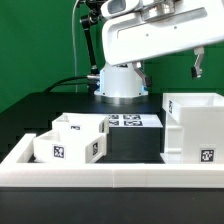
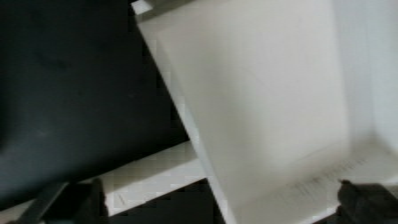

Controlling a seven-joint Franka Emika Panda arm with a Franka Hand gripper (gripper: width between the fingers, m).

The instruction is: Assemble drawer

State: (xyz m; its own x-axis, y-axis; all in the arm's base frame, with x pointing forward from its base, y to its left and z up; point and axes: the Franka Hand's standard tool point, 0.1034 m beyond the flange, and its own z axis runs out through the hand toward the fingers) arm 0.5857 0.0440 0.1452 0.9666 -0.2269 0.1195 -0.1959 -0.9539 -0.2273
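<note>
The large white cube-shaped housing (image 1: 193,128) stands on the black table at the exterior view's right, with a square tag low on its front. Two small open-top trays sit close together at the left, one nearer (image 1: 62,148) and one behind it (image 1: 90,124). My gripper (image 1: 198,70) hangs above the housing's top edge, apart from it. In the wrist view the gripper (image 2: 210,208) is open and empty. Its dark fingertips (image 2: 365,198) stand wide apart, with a broad white face of the housing (image 2: 249,100) below them.
The marker board (image 1: 126,121) lies flat on the table between the trays and the housing, in front of the arm's base (image 1: 122,82). A long low white wall (image 1: 110,176) edges the table's front. A green backdrop stands behind.
</note>
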